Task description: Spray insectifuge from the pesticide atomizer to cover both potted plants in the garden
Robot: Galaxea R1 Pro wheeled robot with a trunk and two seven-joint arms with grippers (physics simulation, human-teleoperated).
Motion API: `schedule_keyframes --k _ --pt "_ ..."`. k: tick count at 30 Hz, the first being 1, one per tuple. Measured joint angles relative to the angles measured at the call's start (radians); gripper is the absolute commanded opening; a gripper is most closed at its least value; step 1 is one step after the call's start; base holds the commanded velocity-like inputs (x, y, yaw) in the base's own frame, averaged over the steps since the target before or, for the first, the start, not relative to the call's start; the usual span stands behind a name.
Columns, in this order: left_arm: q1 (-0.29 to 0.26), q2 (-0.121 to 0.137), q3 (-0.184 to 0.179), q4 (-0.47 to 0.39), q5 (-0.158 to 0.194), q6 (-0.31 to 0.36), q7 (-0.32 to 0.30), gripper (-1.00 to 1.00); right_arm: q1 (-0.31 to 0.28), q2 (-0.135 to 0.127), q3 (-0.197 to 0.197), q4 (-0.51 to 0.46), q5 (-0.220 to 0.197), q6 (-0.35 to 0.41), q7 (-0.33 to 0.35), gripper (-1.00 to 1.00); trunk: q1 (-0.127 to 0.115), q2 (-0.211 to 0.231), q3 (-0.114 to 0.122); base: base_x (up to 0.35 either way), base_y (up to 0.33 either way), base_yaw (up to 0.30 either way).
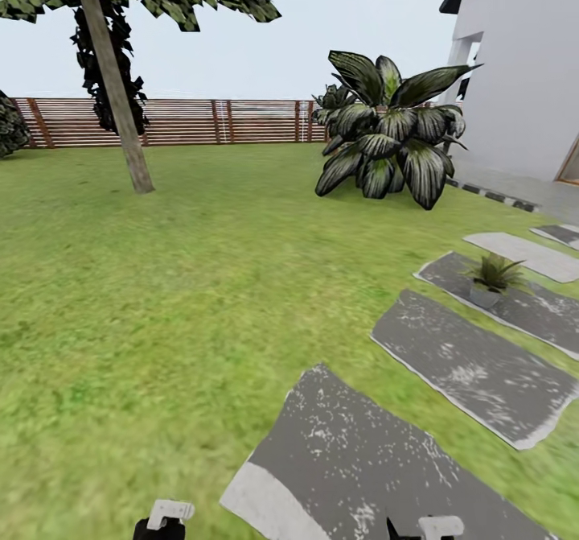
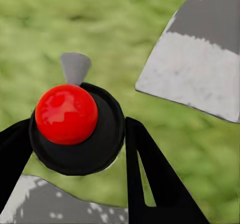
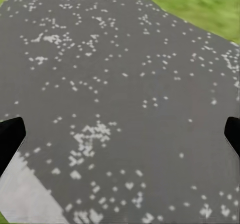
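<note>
In the left wrist view, my left gripper (image 2: 80, 154) is shut on the pesticide atomizer (image 2: 67, 115). I see it from above: a round black top, a red button and a small grey nozzle, over lawn and a stone edge. My right gripper (image 3: 120, 134) is open, its black fingertips (image 3: 10, 139) far apart above a dark speckled stepping stone (image 3: 125, 73). One potted plant (image 1: 492, 277), green leaves in a pale grey pot, stands on a stepping stone (image 1: 531, 307) at the right of the head view, a few stones ahead. The second potted plant is out of view.
A row of grey stepping stones (image 1: 470, 363) runs from the near foreground toward the house wall (image 1: 531, 81) at right. A big striped-leaf shrub (image 1: 394, 133) stands mid-right, a tree trunk (image 1: 117, 97) at left, and a brown slatted fence (image 1: 201, 121) behind the lawn (image 1: 161, 298).
</note>
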Motion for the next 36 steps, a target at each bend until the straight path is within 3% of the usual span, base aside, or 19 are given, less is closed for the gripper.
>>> schedule_keyframes --k 9,21,36 --pt "0.0 0.0 0.0 0.0 0.001 0.0 0.0 -1.0 0.0 0.001 0.006 0.0 0.008 0.001 0.007 1.0 0.0 0.0 -0.001 0.338 0.0 -0.149" --pt "-0.001 0.0 0.0 0.0 0.001 0.0 0.0 -1.0 0.0 0.042 0.002 -0.014 0.005 -0.003 0.006 1.0 0.0 0.0 -0.001 0.338 0.0 -0.29" --pt "0.012 -0.002 0.0 -0.001 0.001 0.0 0.0 -1.0 0.0 0.04 0.001 -0.013 0.002 -0.003 0.005 1.0 0.0 0.0 -0.001 0.338 0.0 -0.294"
